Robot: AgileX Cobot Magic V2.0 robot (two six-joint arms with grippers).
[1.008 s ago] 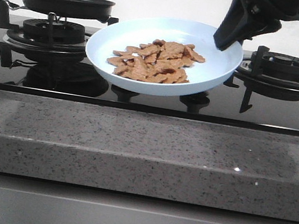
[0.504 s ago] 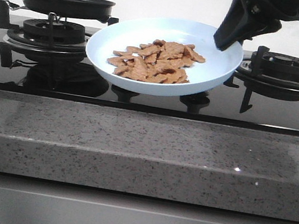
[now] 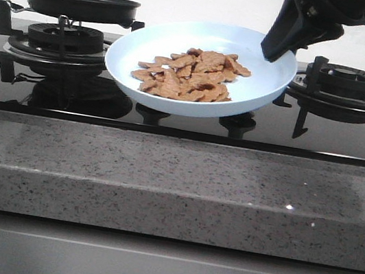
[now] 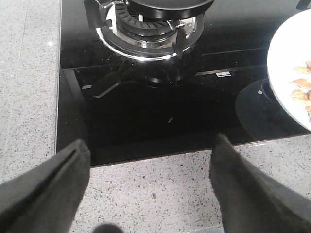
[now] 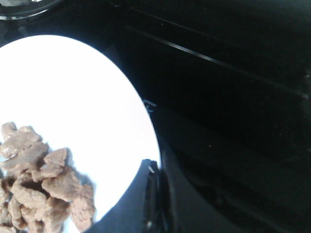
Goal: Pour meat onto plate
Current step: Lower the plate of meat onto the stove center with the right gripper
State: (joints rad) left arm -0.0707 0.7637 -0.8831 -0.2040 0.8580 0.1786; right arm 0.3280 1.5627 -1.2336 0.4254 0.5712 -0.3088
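The pale-blue plate [image 3: 155, 46] hangs tilted above the black glass hob, between the two burners. A heap of reddish-brown meat slices [image 3: 191, 74] lies on it. My right gripper [image 3: 277, 51] is shut on the plate's right rim and holds it up. In the right wrist view the plate [image 5: 82, 97] fills the left side with the meat [image 5: 43, 189] on it, and the gripper [image 5: 154, 174] pinches the rim. My left gripper [image 4: 148, 150] is open and empty over the speckled counter edge; it does not show in the front view. The plate's edge [image 4: 282, 63] shows there too.
A black frying pan [image 3: 82, 4] with a pale handle sits on the left burner [image 3: 59, 41]; it also shows in the left wrist view [image 4: 170, 4]. The right burner [image 3: 347, 86] has raised black grate prongs. A grey speckled stone counter [image 3: 175, 184] runs along the front.
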